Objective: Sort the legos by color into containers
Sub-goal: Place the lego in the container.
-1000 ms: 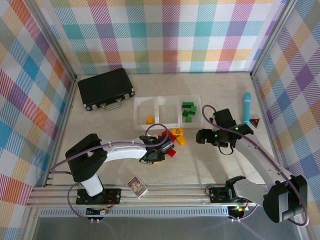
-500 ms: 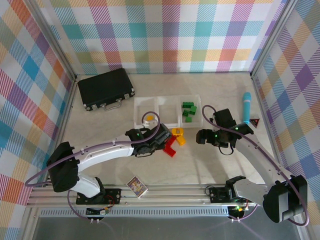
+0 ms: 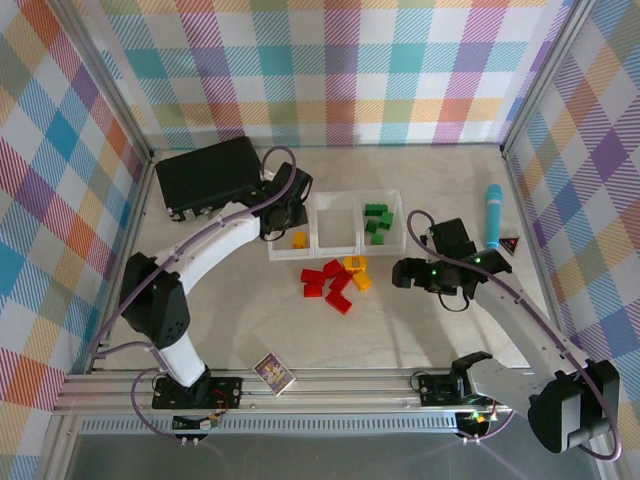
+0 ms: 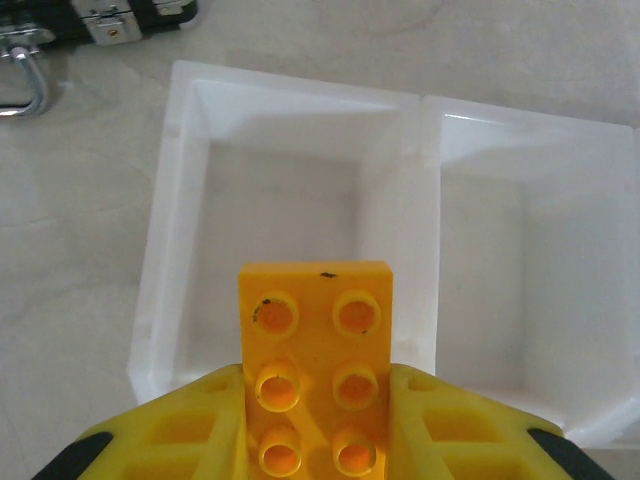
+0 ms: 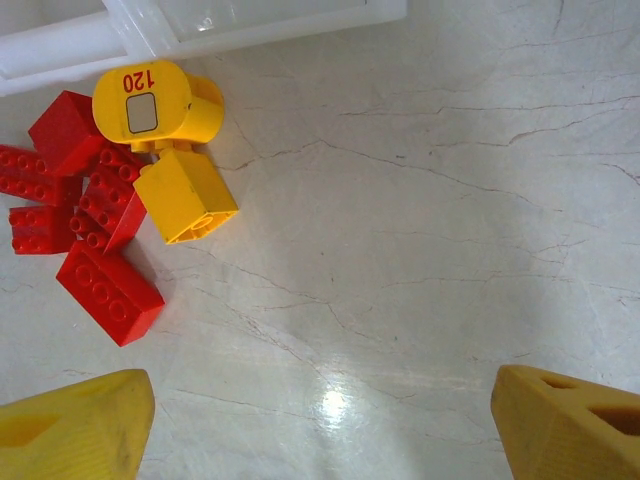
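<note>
Found green legos (image 3: 376,222) binned at 3 o'clock of containers (image 3: 316,212), reds (image 3: 326,280) loose at 6 — left gripper (image 4: 315,420) clamping yellow brick (image 4: 315,305), right gripper (image 5: 320,420) agape.

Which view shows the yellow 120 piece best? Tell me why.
Right wrist: the 120 piece is close and sharp, its number legible, beside a yellow brick and red bricks. In top external it is a small yellow blob near the trays, number unreadable.

Five red legos (image 5: 108,290), four yellow legos (image 4: 315,350), three containers (image 3: 314,222).
</note>
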Controlling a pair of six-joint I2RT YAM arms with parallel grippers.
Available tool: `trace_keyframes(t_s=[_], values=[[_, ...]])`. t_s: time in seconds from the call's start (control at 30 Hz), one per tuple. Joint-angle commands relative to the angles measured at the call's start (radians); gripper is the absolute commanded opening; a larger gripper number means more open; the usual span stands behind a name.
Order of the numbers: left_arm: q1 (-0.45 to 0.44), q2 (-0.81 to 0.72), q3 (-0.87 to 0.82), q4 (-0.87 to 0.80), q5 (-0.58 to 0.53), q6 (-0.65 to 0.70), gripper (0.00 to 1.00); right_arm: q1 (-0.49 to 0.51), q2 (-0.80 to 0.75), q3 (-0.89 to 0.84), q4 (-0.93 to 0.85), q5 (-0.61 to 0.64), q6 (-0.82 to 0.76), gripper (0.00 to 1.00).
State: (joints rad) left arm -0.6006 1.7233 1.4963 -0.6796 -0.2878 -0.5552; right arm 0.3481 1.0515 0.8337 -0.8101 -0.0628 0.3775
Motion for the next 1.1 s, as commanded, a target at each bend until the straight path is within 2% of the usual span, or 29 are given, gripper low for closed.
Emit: trace_keyframes(t_s=[0.0, 0.33, 0.63, 0.7, 0.83, 0.93, 1.07], values=[[0.028, 0.074, 0.066, -0.021, 0.053, 0.069, 0.31, 0.008, -0.002, 0.002, -0.018, -0.017, -0.005, 0.88], [0.112, 0.238, 0.149, 0.012, 0.118, 0.073, 0.34, 0.011, -0.028, -0.011, -0.015, -0.078, 0.003, 0.88], [0.121, 0.294, 0.167, 0.040, 0.157, 0.092, 0.59, 0.042, -0.007, -0.035, 0.024, -0.119, 0.050, 0.88], [0.120, 0.268, 0.150, 0.046, 0.156, 0.100, 0.64, 0.061, 0.000, -0.049, 0.048, -0.124, 0.070, 0.88], [0.121, 0.144, 0.041, 0.115, 0.166, 0.097, 0.90, 0.101, 0.028, -0.058, 0.064, -0.089, 0.089, 0.88], [0.119, 0.031, -0.039, 0.159, 0.188, 0.094, 0.96, 0.120, 0.049, -0.057, 0.076, -0.066, 0.093, 0.88], [0.112, -0.111, -0.149, 0.197, 0.222, 0.084, 1.00, 0.143, 0.103, -0.047, 0.102, -0.035, 0.086, 0.88]])
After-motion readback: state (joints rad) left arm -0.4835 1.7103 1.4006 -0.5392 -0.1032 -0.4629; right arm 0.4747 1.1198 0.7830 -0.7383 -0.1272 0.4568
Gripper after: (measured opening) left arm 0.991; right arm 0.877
